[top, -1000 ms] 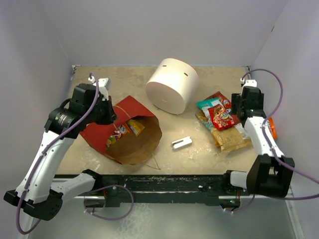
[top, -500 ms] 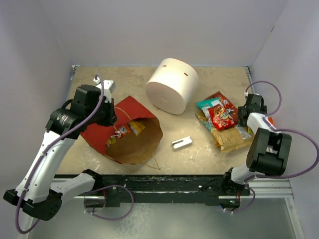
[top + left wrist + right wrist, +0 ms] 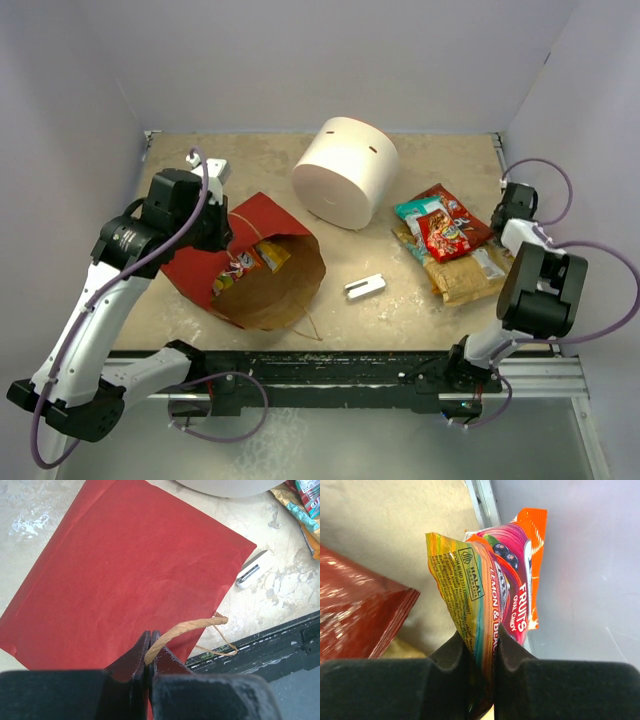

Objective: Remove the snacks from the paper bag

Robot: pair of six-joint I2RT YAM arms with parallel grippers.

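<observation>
A: Tan table (image 3: 420,300), grey walls. Red paper bag (image 3: 200,262) lies at 9 o'clock, mouth toward 5. Some snacks (image 3: 255,260) are inside.
B: Grippers?
A: Left gripper (image 3: 149,645) is clamped on the twine handle (image 3: 187,627). Right gripper (image 3: 480,647) pinches a candy packet (image 3: 490,585) at 3 o'clock, beside the snack pile (image 3: 445,235).

Left half of the desk (image 3: 250,165): paper bag (image 3: 200,268) on its side, mouth toward the near right corner, a few snacks (image 3: 252,262) inside. Behind centre, near the far edge: cylinder (image 3: 345,172). By the right edge: pile of packets (image 3: 446,242). Between bag and pile, nearer the front edge: bracket (image 3: 365,287)
</observation>
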